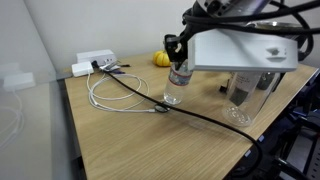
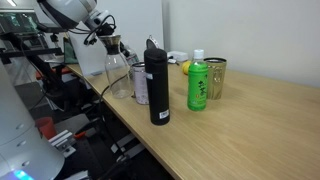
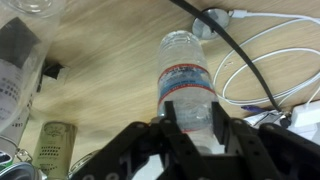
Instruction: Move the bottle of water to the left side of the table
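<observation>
The bottle of water (image 1: pixel 177 88) is slim and clear with a pale label band. It stands upright near the middle of the light wood table (image 1: pixel 120 140). My gripper (image 1: pixel 178 55) comes down on it from above, and its black fingers are shut on the bottle's upper part. In the wrist view the bottle (image 3: pixel 187 70) fills the gap between my fingers (image 3: pixel 192 118). In an exterior view the bottle (image 2: pixel 118 76) stands under my gripper (image 2: pixel 111 44). I cannot tell whether its base touches the table.
A larger clear jug (image 1: pixel 245 98) stands close beside the bottle. A black bottle (image 2: pixel 158 85), a green bottle (image 2: pixel 198 82) and an olive cup (image 2: pixel 216 77) stand further along. White and black cables (image 1: pixel 115 92), a white power box (image 1: pixel 95 60) and a yellow object (image 1: pixel 162 59) lie at the far side.
</observation>
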You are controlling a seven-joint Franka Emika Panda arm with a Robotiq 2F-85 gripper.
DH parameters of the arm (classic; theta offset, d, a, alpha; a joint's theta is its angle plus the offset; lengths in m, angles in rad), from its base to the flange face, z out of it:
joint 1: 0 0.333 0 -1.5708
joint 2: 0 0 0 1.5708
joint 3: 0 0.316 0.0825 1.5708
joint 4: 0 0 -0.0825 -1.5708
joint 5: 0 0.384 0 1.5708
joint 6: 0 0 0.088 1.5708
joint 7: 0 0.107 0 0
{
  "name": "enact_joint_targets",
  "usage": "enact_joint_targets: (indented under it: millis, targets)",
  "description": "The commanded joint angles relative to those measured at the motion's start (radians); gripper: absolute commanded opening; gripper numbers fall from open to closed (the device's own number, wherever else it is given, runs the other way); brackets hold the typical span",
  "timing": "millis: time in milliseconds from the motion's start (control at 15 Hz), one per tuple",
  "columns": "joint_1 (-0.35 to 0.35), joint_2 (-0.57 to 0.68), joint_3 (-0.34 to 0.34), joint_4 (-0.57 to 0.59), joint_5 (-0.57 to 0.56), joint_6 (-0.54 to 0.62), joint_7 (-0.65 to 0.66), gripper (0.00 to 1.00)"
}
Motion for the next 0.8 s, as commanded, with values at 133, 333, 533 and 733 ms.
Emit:
enact_joint_targets:
  millis: [133, 333, 533, 733]
  targets:
    - [0.024, -0.002, -0.069, -0.007, -0.061, 0.009, 0.004, 0.83]
    - [0.019, -0.015, -0.093, -0.015, -0.089, 0.015, 0.005, 1.00]
    - [0.014, -0.050, -0.121, -0.025, -0.051, 0.025, -0.030, 1.00]
    - [-0.005, -0.137, -0.169, -0.060, 0.024, 0.058, -0.112, 1.00]
